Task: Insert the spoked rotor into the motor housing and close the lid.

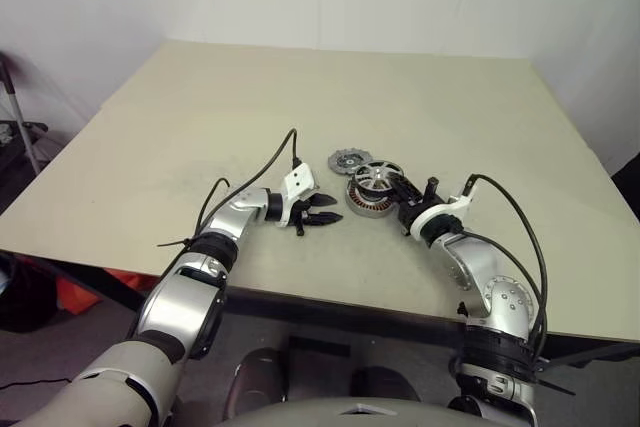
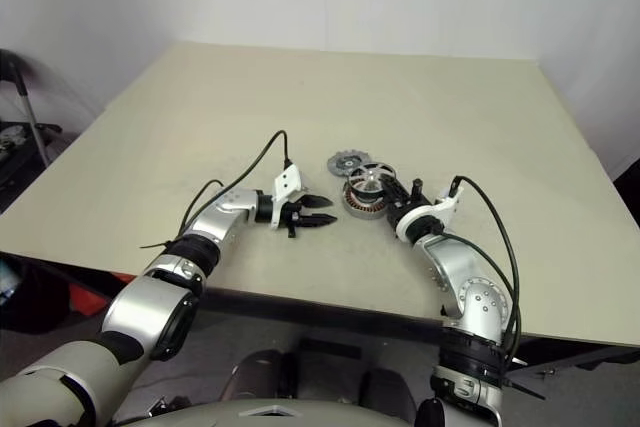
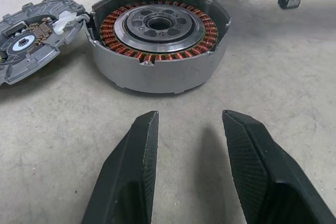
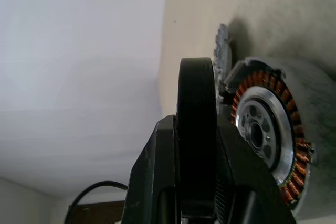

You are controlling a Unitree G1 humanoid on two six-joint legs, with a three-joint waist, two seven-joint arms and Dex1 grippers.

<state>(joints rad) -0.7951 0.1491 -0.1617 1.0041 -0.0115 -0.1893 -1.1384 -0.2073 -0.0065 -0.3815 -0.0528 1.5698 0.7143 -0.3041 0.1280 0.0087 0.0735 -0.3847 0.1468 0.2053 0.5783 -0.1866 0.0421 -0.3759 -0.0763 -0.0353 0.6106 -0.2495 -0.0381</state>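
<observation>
Right gripper (image 4: 197, 182) clamps spoked rotor (image 1: 377, 178) above motor housing (image 3: 157, 45); left gripper (image 3: 191, 145) half-open, empty. We risk off-centre rotor jamming on windings.

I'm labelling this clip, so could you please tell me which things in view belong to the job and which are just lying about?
Job:
rotor, held in right hand
housing
lid
left hand, open

Lying about:
red object under the table

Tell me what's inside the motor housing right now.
The motor housing holds a ring of copper windings around a silver central hub. The spoked rotor, gripped by its black rim in the right gripper, hangs just above it, not yet in, covering the far rim.
</observation>
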